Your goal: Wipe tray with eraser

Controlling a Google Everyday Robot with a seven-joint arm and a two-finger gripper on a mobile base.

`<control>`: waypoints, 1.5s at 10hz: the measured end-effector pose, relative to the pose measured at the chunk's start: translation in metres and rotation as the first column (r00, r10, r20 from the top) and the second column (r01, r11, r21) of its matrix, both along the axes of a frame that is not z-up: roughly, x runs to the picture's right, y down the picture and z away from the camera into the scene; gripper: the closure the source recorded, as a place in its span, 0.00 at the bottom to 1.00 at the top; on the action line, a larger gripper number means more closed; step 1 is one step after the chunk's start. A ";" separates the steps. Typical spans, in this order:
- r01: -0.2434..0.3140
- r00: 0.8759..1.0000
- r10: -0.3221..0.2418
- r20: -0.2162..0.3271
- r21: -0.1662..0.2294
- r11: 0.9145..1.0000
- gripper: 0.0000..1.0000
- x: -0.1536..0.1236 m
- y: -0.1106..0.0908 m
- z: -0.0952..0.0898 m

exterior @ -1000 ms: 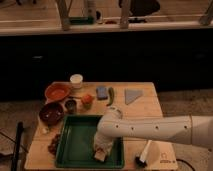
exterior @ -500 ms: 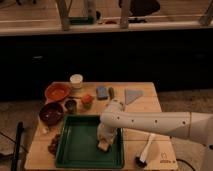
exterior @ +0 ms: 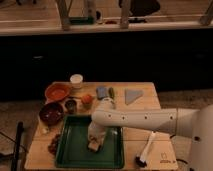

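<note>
The dark green tray [exterior: 72,150] lies at the front left of the wooden table. The tan eraser [exterior: 93,145] rests on the tray floor, right of its middle. My gripper [exterior: 95,139] comes down from the white arm that reaches in from the right. It is shut on the eraser and presses it onto the tray. The arm hides part of the tray's far right rim.
Behind the tray stand an orange bowl [exterior: 57,91], a dark brown bowl [exterior: 51,113], a small cup [exterior: 71,105], a white cup [exterior: 76,80] and a blue-grey block [exterior: 102,92]. A grey cloth [exterior: 132,95] lies far right. A white-handled brush [exterior: 146,149] lies right of the tray.
The gripper has slid the eraser across the tray floor, first a little away from the front rim, then to the left. The arm has swung with it.
</note>
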State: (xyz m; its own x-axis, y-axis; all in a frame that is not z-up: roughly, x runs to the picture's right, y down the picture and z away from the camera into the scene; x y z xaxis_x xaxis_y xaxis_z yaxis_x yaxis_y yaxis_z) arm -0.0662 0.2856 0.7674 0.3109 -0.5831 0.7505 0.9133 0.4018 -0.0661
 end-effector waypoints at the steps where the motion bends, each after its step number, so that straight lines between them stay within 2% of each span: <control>1: 0.007 1.000 -0.007 0.022 -0.007 1.000 1.00 -0.003 0.004 -0.007; 3: 0.018 0.999 -0.017 0.050 -0.028 0.999 1.00 -0.003 0.012 -0.020; 5: 0.017 0.999 -0.015 0.032 -0.038 0.999 1.00 0.008 0.016 -0.025; 7: -0.003 0.999 0.001 -0.041 -0.032 0.999 1.00 0.041 0.010 -0.019; 10: -0.022 0.993 0.021 -0.116 -0.005 1.000 1.00 0.060 -0.011 0.006; 11: -0.023 0.991 0.022 -0.131 -0.001 1.000 1.00 0.061 -0.015 0.015; 13: -0.015 0.992 0.015 -0.122 -0.002 1.000 1.00 0.049 -0.017 0.025; 15: 0.001 0.998 -0.001 -0.065 -0.007 1.000 1.00 0.017 -0.015 0.023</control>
State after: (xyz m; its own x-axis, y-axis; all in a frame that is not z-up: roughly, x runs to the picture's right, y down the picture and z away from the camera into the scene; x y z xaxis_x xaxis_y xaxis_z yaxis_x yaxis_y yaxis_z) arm -0.0491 0.2706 0.7903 0.3586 -0.5784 0.7327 0.9075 0.4001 -0.1283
